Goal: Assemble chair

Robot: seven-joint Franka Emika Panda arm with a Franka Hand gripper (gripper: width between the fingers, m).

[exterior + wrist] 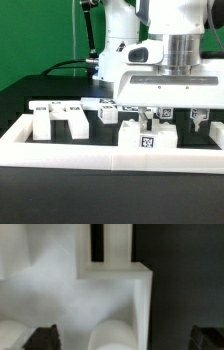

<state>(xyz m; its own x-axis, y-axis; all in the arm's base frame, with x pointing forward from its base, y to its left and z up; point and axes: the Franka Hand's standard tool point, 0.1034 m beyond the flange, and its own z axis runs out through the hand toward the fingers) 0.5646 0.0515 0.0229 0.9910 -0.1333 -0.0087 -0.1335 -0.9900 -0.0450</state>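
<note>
Rail (70, 153) before chair parts (147, 138)

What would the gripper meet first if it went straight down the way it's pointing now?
Most likely the white chair part sitting just below the gripper. The wrist view shows it between the open fingers, offset toward one of them, though depth is unclear.
</note>
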